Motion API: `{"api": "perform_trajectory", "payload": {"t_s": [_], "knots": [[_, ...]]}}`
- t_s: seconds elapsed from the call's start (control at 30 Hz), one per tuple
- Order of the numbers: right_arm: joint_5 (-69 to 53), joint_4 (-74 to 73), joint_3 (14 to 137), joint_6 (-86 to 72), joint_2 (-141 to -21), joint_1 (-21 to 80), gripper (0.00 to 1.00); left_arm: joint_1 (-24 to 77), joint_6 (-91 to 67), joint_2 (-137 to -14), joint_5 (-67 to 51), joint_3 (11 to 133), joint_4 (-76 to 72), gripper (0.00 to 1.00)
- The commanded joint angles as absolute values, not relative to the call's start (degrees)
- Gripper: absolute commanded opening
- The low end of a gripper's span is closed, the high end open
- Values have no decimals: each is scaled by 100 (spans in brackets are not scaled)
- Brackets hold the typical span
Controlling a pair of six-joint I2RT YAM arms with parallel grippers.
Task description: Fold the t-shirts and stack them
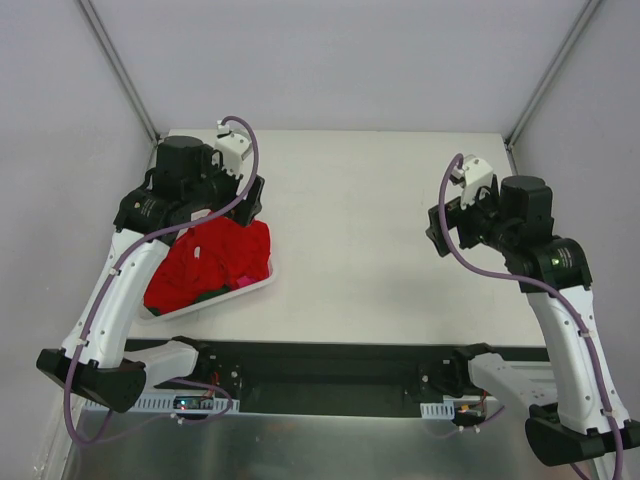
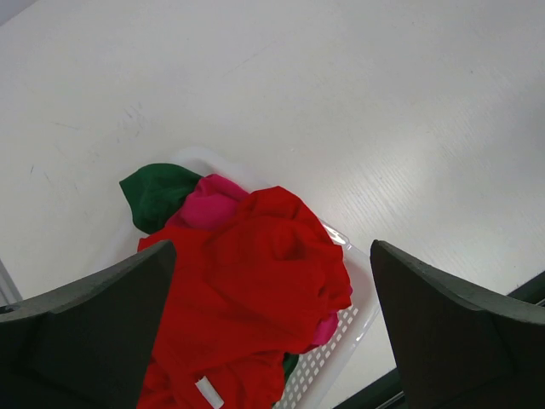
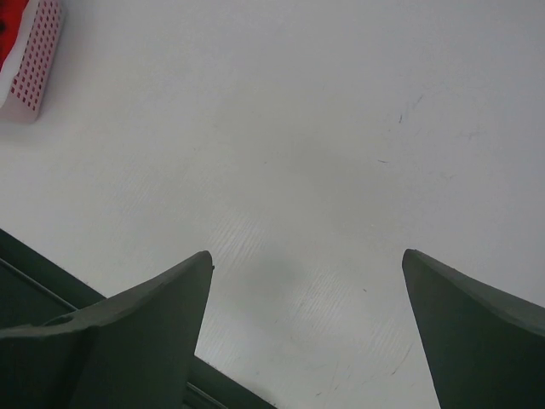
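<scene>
A crumpled heap of t-shirts lies in a white lattice basket (image 1: 256, 285) at the table's left. Most of it is a red shirt (image 2: 255, 290), with a magenta-pink one (image 2: 209, 206) and a dark green one (image 2: 157, 192) poking out at the far side. My left gripper (image 2: 272, 247) hangs open above the heap, apart from the cloth; in the top view the left gripper (image 1: 252, 205) sits over the basket's far edge. My right gripper (image 3: 306, 253) stands open over bare table on the right, with nothing between its fingers; the top view shows the right gripper (image 1: 438, 230) there.
The white table (image 1: 370, 200) stretches between the arms. A corner of the basket (image 3: 38, 60) shows at the right wrist view's upper left. Grey walls and metal posts close in the back and sides. A dark rail (image 1: 340, 365) runs along the near edge.
</scene>
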State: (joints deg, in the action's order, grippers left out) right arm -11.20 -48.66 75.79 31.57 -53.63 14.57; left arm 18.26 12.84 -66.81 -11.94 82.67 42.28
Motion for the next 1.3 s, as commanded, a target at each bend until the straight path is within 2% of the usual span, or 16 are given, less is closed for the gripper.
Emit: {"api": "perform_trajectory", "payload": {"t_s": [0.0, 0.73, 0.93, 1.1, 1.17, 1.27], "knots": [[-1283, -4764, 7523, 3226, -5212, 1406, 96, 1784, 1222, -6636, -1327, 8341, 4087, 99], [-1345, -4772, 7541, 3304, -5151, 1441, 96, 1740, 1274, -6469, -1310, 8244, 3964, 99], [-809, -5009, 7638, 3524, -5185, 1406, 96, 1793, 1888, -6021, -151, 8648, 4016, 98], [-1344, -5264, 7532, 3787, -5396, 1529, 96, 2108, 2004, -6704, 376, 9595, 5200, 95], [-1424, -5466, 7524, 3989, -5493, 1696, 96, 2659, 2047, -7047, 588, 9598, 5684, 97], [-1389, -5546, 7348, 4192, -5449, 1775, 96, 2970, 2066, -7189, 634, 9037, 5801, 99]]}}
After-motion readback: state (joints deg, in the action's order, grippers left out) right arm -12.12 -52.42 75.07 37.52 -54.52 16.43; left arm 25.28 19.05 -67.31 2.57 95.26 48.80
